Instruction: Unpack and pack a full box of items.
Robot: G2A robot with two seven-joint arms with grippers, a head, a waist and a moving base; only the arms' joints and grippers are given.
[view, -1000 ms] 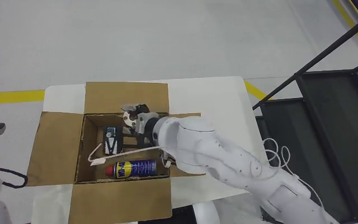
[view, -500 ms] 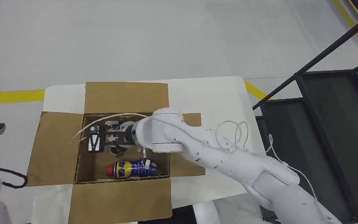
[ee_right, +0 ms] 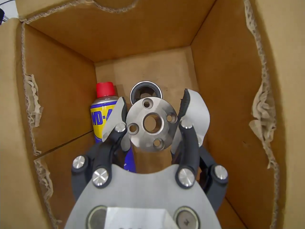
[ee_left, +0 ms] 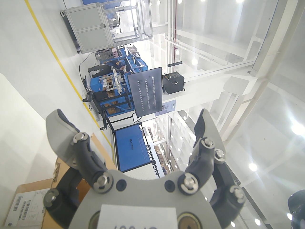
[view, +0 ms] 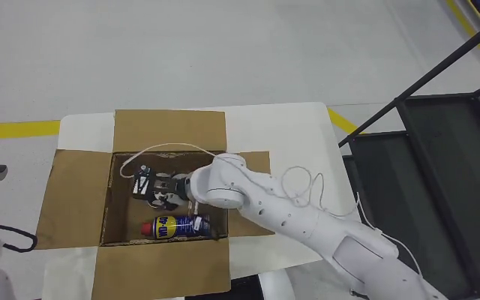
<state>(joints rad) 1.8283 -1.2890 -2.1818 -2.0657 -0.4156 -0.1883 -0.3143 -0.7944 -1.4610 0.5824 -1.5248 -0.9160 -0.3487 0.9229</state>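
Cardboard box [view: 169,129]: stands on the white tabletop [view: 300,127] with all flaps folded out.
Right hand [ee_right: 155,98]: down inside the box, pinching a round steel flange [ee_right: 139,116] by its rim, one pad on each side.
Left in the box: a spray can [ee_right: 102,113] lying along one wall, and a dark ring [ee_right: 135,89] on the floor just beyond the flange.
Left hand [ee_left: 131,120]: spread and empty, turned up toward the ceiling, away from the box.
Slip risk: the hold is only on a thin, smooth edge, so a tilt or jerk could let the flange rotate out and drop onto the ring or can.
Snag risk: a white cable [view: 161,148] loops over the box opening; it could catch a torn flap edge and drag the box.
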